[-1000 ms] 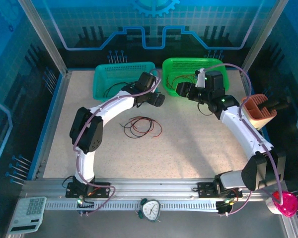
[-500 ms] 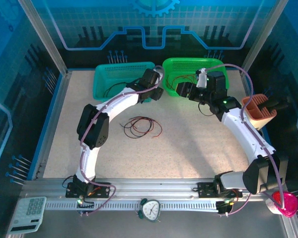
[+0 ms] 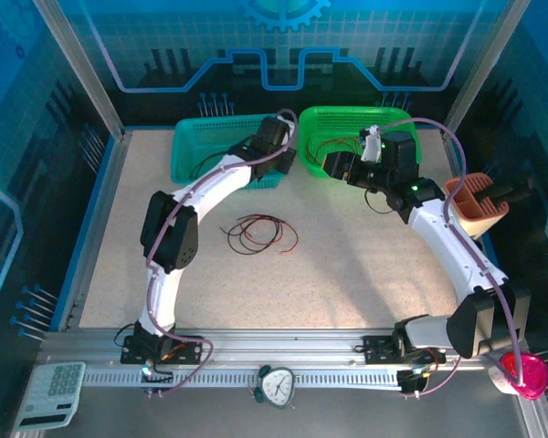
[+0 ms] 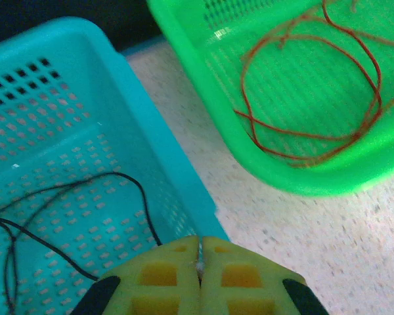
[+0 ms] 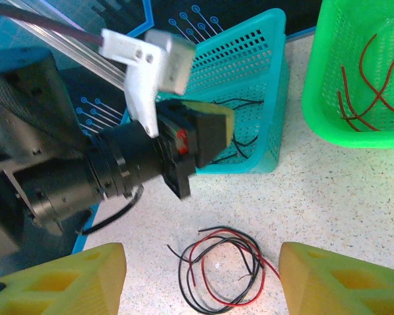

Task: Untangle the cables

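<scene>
left end effector (image 4: 199, 252): yellow pads pressed flat together, no gap. It sits right over the right rim of the teal basket (image 4: 177, 164).
black cable (image 4: 111, 174): loose in the teal basket, ahead and left of the left end effector. It runs under the pads, so I can't tell if it's pinched.
red cable (image 4: 379, 92): looped in the green basket (image 4: 282, 177), ahead and to the right.
right end effector (image 5: 202, 252): fingers wide apart, holding nothing.
tangled cables (image 5: 218, 274): red and black loops on the bench (image 5: 328, 197), out ahead, seen between those spread fingers.
</scene>
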Available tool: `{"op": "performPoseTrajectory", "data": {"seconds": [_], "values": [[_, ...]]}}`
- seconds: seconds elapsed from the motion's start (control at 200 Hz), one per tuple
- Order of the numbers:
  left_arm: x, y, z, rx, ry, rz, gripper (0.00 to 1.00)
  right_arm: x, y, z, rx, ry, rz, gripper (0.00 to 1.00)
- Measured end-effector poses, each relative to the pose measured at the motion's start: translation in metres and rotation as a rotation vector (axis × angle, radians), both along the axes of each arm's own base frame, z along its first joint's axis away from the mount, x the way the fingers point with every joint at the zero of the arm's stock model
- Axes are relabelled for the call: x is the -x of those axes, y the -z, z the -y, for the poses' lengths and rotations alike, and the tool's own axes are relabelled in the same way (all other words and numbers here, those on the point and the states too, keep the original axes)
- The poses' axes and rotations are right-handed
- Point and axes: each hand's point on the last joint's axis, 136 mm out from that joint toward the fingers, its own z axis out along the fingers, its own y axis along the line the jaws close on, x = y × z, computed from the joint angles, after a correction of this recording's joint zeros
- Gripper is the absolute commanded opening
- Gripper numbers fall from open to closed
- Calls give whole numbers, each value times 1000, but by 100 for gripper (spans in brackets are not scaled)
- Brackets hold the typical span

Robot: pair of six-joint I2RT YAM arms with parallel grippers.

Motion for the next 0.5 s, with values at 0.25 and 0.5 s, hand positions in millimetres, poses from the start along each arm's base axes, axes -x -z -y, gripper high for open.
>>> {"op": "performPoseTrajectory", "data": {"seconds": [0.25,0.5], "values": [[-51,-39,-109,84,-265,53,0,8,-10,-7,-7,-24,24,64],[-79,-29,-228,27,-579,30,0,16,-8,-19,5,-66,24,64]]}}
